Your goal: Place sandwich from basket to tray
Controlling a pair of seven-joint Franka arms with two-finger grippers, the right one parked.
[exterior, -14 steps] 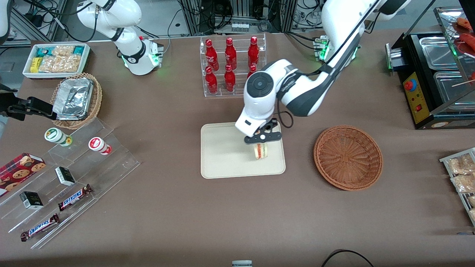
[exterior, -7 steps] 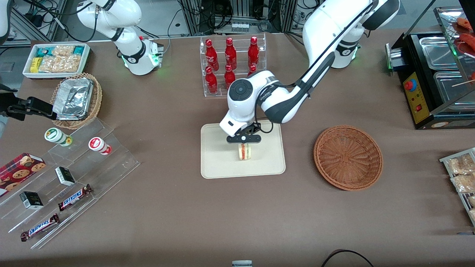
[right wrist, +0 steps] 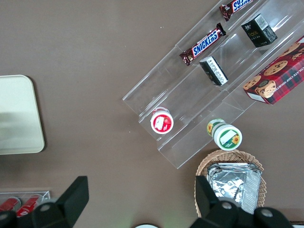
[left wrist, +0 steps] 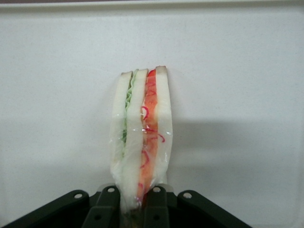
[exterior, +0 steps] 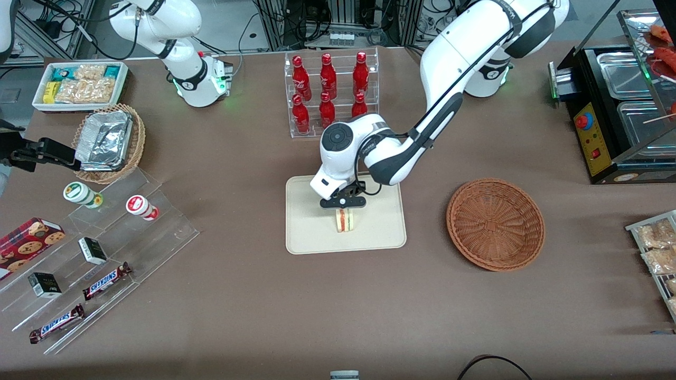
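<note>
Coming down to the tray (exterior: 311, 240), the gripper (exterior: 343, 207) stands the sandwich there, fingers (left wrist: 156, 202) clamped on it.

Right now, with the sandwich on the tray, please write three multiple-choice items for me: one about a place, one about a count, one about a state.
1. Where is the sandwich?
A. in the wicker basket
B. on the tray
C. on the bare tablecloth

2. How many red bottles stand in the clear rack?
A. four
B. nine
C. six

3. What is the state of the left gripper?
A. its fingers are shut on the sandwich
B. open, high above the basket
C. resting empty on the table

Answers:
1 B, the wedge shows against the cream tray.
2 C, the red bottles stand in two rows of three.
3 A, the wrist view shows the gripper pinching the wrapped wedge; the basket lies empty.
</note>
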